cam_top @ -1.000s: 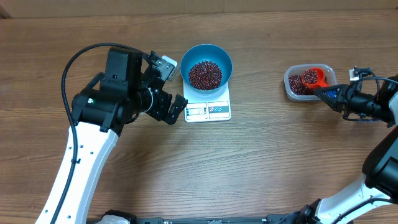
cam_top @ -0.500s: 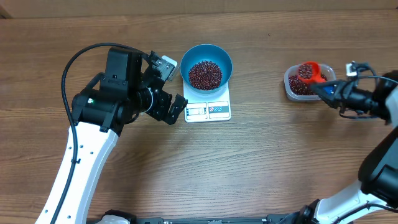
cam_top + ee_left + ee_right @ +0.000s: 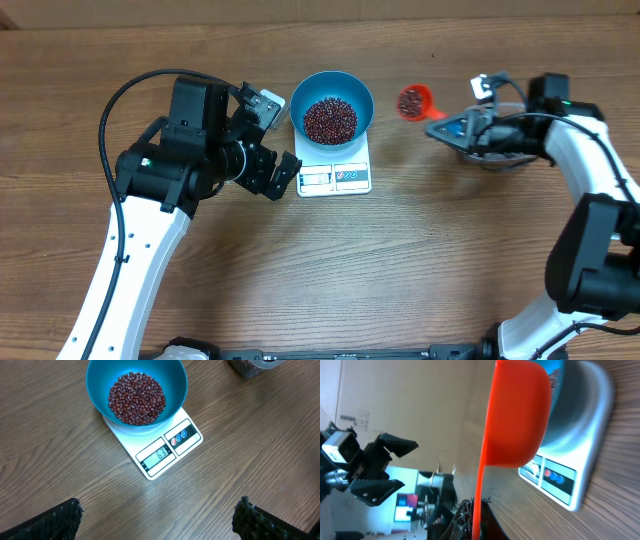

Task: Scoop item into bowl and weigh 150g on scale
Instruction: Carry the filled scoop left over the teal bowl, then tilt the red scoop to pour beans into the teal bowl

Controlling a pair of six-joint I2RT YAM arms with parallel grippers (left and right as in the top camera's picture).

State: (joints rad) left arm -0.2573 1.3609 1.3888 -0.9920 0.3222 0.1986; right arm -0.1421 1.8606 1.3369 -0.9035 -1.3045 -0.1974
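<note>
Overhead: right hand [image 3: 460, 128] clamped on loaded scoop [image 3: 412, 101], near bowl [image 3: 300, 100], not over it; beans [image 3: 329, 119] in bowl on scale [image 3: 335, 178]. Left wrist: left hand [image 3: 157, 525] wide open, empty; display [image 3: 159, 455] reads 63, likely under halfway, more scoops needed. Right wrist: scoop underside beside scale

You have a red-orange scoop [image 3: 412, 101] right of centre in the upper part of the overhead view, above the wood-grain table [image 3: 400, 260], and a clear plastic tub [image 3: 247, 370] further right of it, largely hidden from above.
</note>
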